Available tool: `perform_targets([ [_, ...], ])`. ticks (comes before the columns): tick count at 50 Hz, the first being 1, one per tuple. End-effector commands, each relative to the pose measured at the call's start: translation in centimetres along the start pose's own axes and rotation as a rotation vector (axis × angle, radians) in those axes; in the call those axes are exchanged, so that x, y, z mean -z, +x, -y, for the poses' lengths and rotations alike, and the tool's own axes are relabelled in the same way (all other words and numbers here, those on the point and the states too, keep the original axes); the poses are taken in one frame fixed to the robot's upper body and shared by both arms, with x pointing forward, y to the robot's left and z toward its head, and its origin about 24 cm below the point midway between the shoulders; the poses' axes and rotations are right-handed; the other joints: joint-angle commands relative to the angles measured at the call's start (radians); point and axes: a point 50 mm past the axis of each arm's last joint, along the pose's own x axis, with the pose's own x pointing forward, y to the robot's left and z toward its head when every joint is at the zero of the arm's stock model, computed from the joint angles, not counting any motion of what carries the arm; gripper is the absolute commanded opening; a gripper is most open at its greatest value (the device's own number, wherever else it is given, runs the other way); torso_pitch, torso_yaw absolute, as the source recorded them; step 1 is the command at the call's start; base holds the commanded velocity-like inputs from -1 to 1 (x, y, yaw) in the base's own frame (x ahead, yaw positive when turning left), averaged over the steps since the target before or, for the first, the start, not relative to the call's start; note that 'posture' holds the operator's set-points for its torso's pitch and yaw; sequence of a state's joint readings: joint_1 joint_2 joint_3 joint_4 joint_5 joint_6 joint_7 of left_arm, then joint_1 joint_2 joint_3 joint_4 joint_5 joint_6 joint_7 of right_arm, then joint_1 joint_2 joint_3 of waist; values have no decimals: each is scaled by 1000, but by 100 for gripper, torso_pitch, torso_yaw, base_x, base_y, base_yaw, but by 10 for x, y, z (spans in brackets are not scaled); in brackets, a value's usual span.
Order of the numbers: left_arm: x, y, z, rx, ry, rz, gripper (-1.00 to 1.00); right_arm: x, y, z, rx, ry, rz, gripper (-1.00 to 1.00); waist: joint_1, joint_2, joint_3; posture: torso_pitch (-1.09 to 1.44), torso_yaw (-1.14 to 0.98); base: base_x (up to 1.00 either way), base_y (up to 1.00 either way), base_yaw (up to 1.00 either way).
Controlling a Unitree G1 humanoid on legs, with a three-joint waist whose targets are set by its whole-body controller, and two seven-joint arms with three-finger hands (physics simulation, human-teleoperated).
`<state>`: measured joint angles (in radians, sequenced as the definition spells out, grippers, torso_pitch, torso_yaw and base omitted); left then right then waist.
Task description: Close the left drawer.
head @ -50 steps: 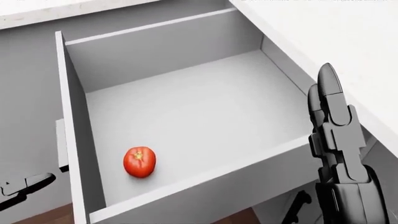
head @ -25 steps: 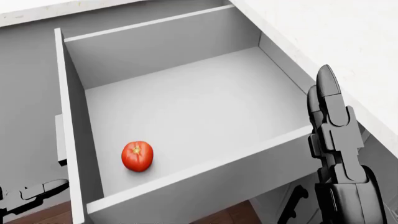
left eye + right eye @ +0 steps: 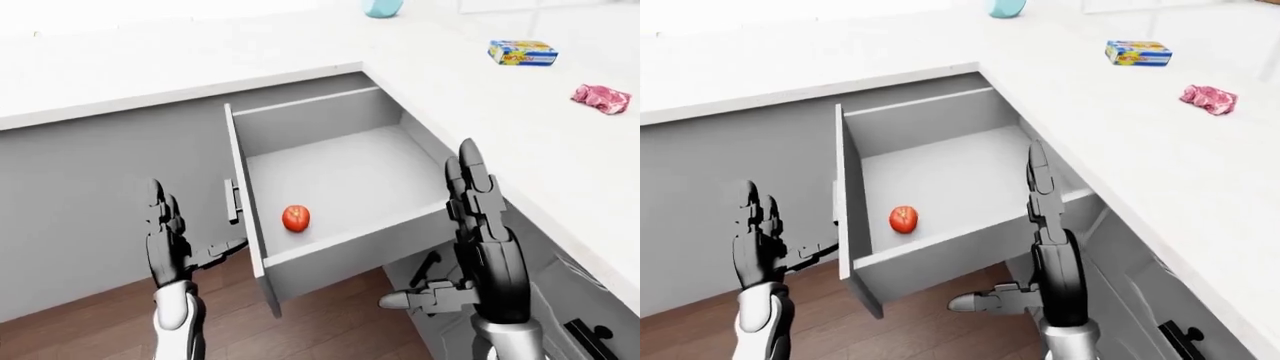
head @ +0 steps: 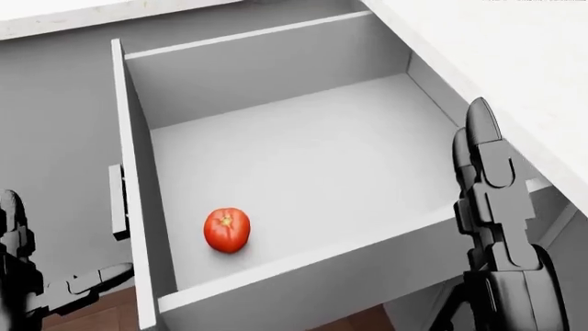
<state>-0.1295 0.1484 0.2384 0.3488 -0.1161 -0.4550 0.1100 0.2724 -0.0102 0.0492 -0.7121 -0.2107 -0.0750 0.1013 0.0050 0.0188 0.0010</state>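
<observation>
The left hand, fingers spread and holding nothing, hangs just left of the pulled-out drawer and its handle, nearer the drawer's face than the equally released right hand raised by the right wall, beneath the table edge.

Unreadable print on the blue-and-yellow box on the counter.
</observation>
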Motion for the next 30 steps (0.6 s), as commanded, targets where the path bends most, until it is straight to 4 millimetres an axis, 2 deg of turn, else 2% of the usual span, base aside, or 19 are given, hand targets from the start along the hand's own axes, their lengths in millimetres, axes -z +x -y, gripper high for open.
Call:
perform_targets([
  [1, -9, 4, 14, 89, 16, 50, 100, -12, 2, 2, 14, -4, 72, 100, -6, 4, -11, 0, 0, 0, 0, 0],
  [10, -8, 2, 21, 132, 31, 34, 100, -12, 1, 2, 12, -5, 71, 100, -7, 7, -11, 0, 0, 0, 0, 0],
  [30, -1, 2, 49, 272, 110, -33, 100, -10, 2, 2, 13, -2, 68, 100, -11, 12, -10, 0, 0, 0, 0, 0],
])
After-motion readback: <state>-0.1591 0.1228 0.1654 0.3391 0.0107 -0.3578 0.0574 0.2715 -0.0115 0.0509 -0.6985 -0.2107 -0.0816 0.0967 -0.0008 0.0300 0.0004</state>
